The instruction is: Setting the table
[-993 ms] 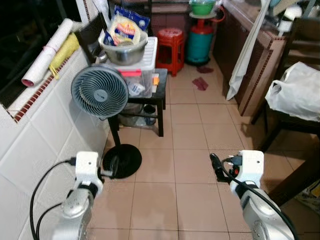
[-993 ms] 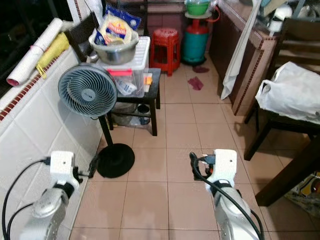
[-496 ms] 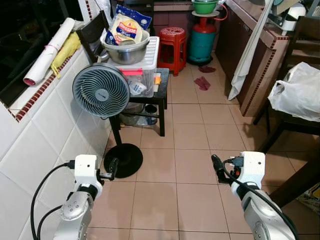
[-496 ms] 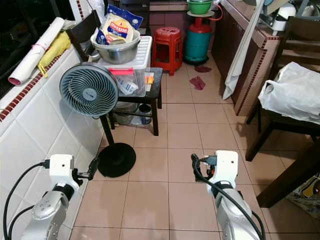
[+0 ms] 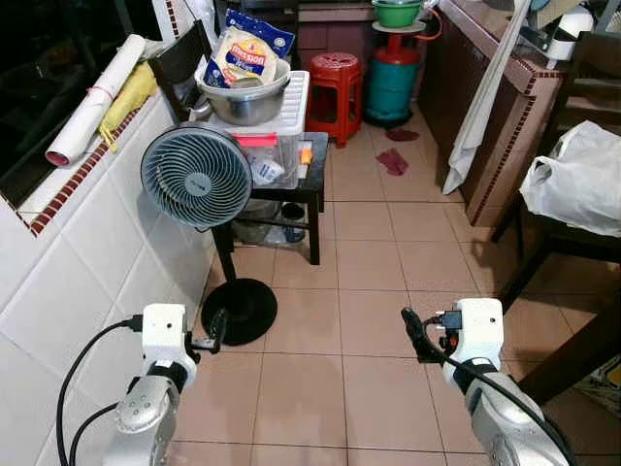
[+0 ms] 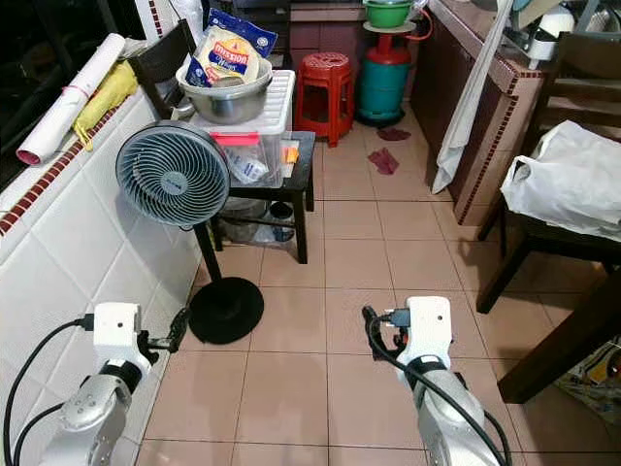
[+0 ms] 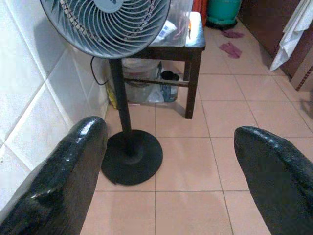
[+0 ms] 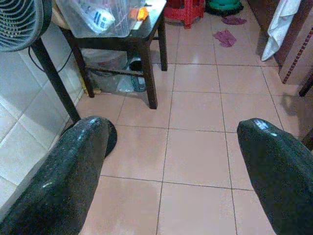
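Observation:
My left gripper [image 5: 218, 325] hangs low over the tiled floor near the fan's round base [image 5: 239, 311]. It is open, and its wrist view shows nothing between the two black fingers [image 7: 73, 171]. My right gripper [image 5: 411, 332] is at the same height over bare tiles, open and empty, its fingers [image 8: 274, 166] wide apart. A metal bowl [image 5: 245, 95] holding a bag of tortillas [image 5: 245, 56] stands on a clear plastic box [image 5: 277, 136] on a small black table [image 5: 312, 184]. A dark table's corner [image 5: 582, 349] shows at the right edge.
A standing fan [image 5: 195, 177] is beside the tiled wall on the left. A chair carrying a white plastic bag [image 5: 577, 184] stands at the right. Farther back are a red stool [image 5: 340, 83], a green gas cylinder [image 5: 393, 83] and a wooden cabinet with a hanging cloth [image 5: 480, 97].
The whole view has shifted slightly as the camera moved. My right gripper has drifted a little to the left. Both grippers stay open and empty.

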{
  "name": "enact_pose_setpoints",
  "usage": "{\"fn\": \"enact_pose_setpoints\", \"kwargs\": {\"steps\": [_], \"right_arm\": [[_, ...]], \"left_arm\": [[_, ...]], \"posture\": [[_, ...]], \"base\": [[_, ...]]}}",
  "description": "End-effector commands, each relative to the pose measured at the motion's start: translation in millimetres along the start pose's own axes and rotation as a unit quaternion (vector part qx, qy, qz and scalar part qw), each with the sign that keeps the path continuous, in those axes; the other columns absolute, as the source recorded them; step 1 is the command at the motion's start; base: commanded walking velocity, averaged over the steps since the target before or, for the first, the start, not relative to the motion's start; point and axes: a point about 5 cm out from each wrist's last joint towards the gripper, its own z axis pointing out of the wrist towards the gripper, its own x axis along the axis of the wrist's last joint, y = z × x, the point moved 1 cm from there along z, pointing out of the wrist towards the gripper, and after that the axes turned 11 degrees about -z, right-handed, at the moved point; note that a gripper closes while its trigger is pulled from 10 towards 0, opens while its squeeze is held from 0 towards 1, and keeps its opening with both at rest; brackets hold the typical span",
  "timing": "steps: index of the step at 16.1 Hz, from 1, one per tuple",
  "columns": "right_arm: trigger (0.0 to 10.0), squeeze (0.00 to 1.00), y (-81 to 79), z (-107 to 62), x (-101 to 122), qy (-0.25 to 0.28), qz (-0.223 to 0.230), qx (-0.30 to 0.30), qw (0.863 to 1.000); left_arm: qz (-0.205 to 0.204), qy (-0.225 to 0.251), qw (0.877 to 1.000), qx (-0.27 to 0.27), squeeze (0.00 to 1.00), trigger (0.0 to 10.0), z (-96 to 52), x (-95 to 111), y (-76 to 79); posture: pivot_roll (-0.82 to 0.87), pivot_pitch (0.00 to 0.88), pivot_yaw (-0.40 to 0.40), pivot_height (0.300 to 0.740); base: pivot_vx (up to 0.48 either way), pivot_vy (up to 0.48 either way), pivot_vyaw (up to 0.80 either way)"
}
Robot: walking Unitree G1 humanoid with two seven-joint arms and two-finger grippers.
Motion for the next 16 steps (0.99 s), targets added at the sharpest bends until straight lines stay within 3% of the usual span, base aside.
{"fn": "enact_pose_setpoints", "kwargs": {"steps": [1,4,16], "right_arm": [[10.0,0.00,-0.7,2.2,4.2,0.005,0.004,0.003,1.000],[10.0,0.00,-1.4,5.2,4.4,0.003,0.004,0.006,1.000],[10.0,0.00,0.0,5.9,4.2,-0.002,-0.005,0.003,1.000]], "left_arm": [[0.003,0.006,1.000,0.006,0.00,10.0,-0.4,3.6,-1.6],[0.004,0.008,1.000,0.008,0.00,10.0,-0.1,5.3,-0.4],[-0.001,0.008,1.000,0.006,0.00,10.0,0.0,5.6,6.0]], "posture": [[-0.09,0.000,0.038,0.740],[-0.09,0.000,0.037,0.740],[-0.10,0.000,0.031,0.740]], "base": [[0.000,0.000,0.00],[0.000,0.000,-0.65],[0.000,0.000,-0.04]]}}
